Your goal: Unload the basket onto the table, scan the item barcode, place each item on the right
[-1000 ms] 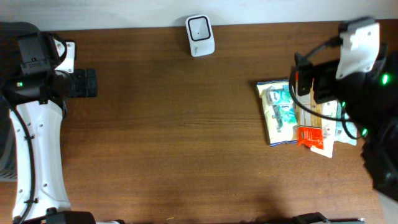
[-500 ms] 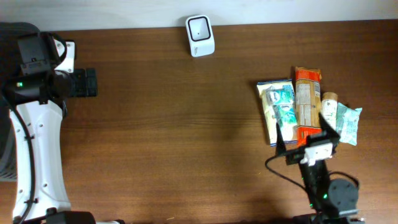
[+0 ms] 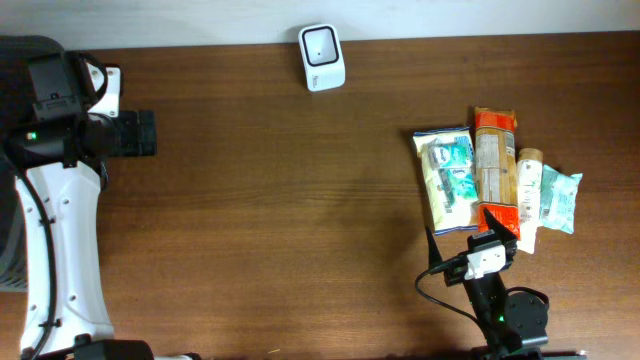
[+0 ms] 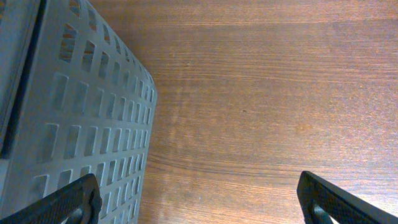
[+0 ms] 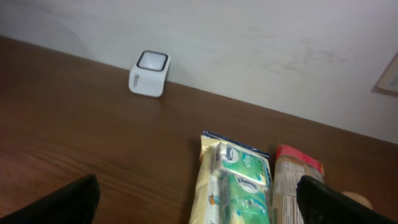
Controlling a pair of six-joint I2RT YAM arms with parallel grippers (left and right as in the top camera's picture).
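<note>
1. The items to scan lie side by side at the right of the surface (image 3: 300,200). They are a yellow pouch (image 3: 447,180) with green print, an orange packet (image 3: 495,160) touching the pouch's right edge, a pale tube (image 3: 528,185), and a teal pack (image 3: 560,200) outermost.
2. All four rest flat on the wood, and neither hand holds any of them.
3. Your right hand (image 3: 465,238) sits at the near end of the yellow pouch and the orange packet. Its fingers are spread wide apart with nothing between them. In the right wrist view, the pouch and the orange packet lie just ahead of those fingers.
4. The white scanner (image 3: 322,57) stands at the far edge of the surface with its dark window on top. It is well apart from the items and to their left.
5. Your left hand (image 3: 135,133) is at the far left, well apart from everything above. Its fingers are also spread wide and hold nothing. The left wrist view shows bare wood with a grey perforated basket (image 4: 74,112) beside it.
</note>
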